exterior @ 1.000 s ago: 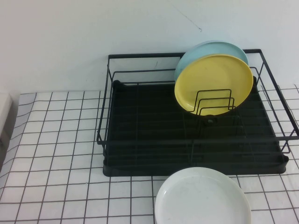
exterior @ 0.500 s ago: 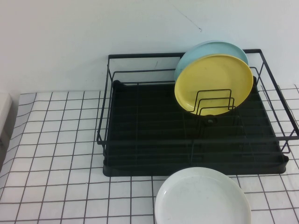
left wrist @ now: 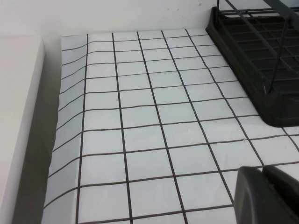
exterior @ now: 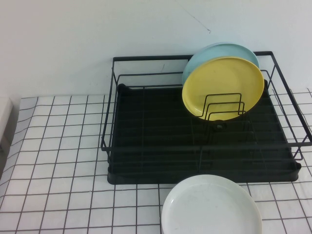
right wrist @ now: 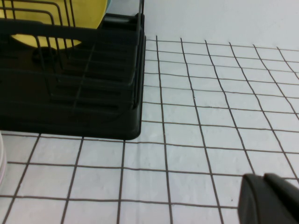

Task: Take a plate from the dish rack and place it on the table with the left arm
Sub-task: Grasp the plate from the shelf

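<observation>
The yellow plate stands upright in the wire dividers at the back right of the black dish rack, in front of a light blue plate. A part of it shows in the right wrist view. Neither arm shows in the high view. My left gripper is shut and empty, low over the gridded table, left of the rack's corner. My right gripper is shut and empty over the table, right of the rack.
A white plate lies flat on the table in front of the rack's right half. A pale block borders the cloth at the far left. A white wall stands behind the rack.
</observation>
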